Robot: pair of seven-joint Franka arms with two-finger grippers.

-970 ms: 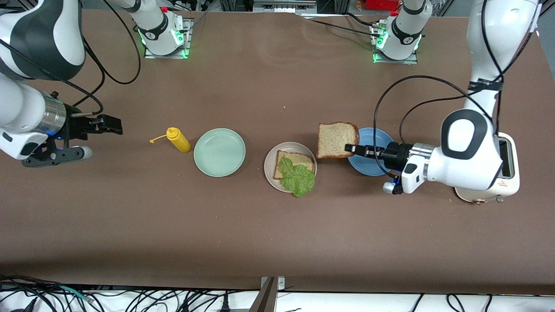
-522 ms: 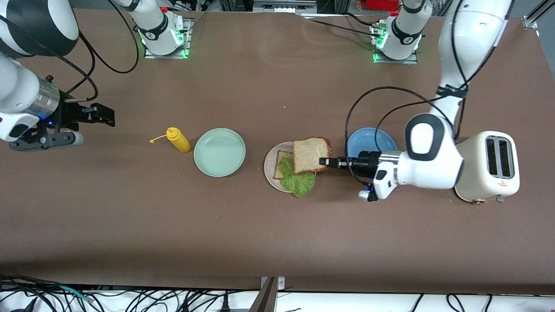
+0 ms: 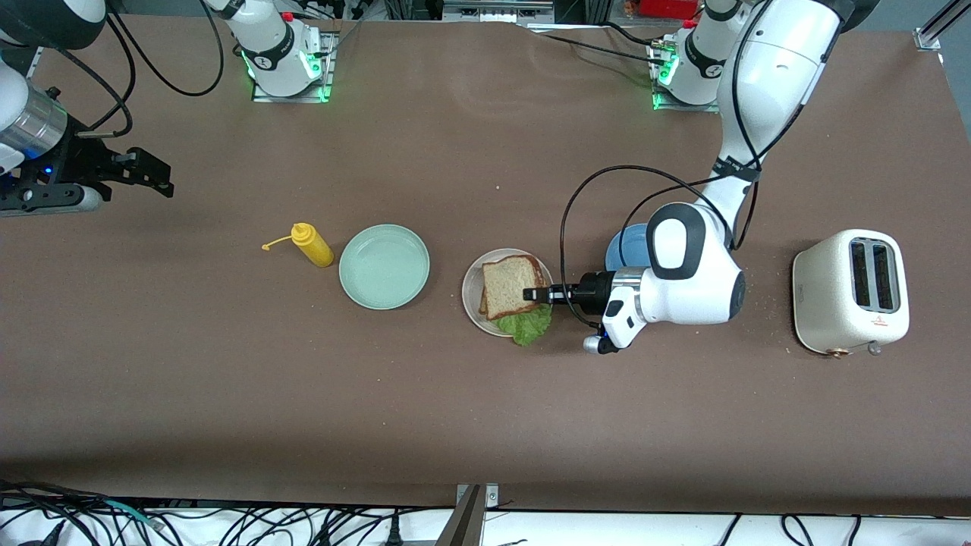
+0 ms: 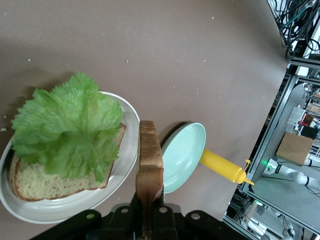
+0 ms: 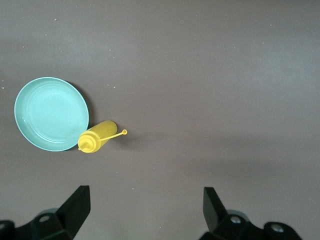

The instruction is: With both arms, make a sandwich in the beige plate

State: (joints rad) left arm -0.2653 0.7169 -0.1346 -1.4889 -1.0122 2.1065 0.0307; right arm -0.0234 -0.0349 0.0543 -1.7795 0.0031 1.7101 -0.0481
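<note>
Brown bread forms the top layer now being placed: the left tool (image 3: 540, 294) is pinching the top bread slice (image 3: 513, 286) by one crust edge and holds it over the beige plate (image 3: 472, 290). On that plate lies the bottom bread slice (image 4: 40, 182) with the lettuce leaf (image 4: 67, 130) on it; the leaf overhangs the rim on the side nearer the front camera. In the front view the held slice covers most of the stack. In the left wrist view it stands on edge above the plate rim, so contact with the lettuce cannot be confirmed.

Step in hand, as judged: closing the sandwich with the second slice. Two of three layers are in position, so the task is near its end.

Next move, as judged: align the slice squarely over the lower one, bring it down flat onto the lettuce, then release and withdraw without dragging the stack.

The right tool (image 3: 155, 173) has its fingers spread and empty; it waits over bare tabletop (image 3: 485, 409) at the right arm's end. Beside the beige plate, toward that end, stand the mint-green plate (image 3: 384, 266) and the yellow squeeze bottle (image 3: 312, 244). Toward the left arm's end are the blue plate (image 3: 622, 246), partly hidden by the arm, and the white toaster (image 3: 850, 292)
</note>
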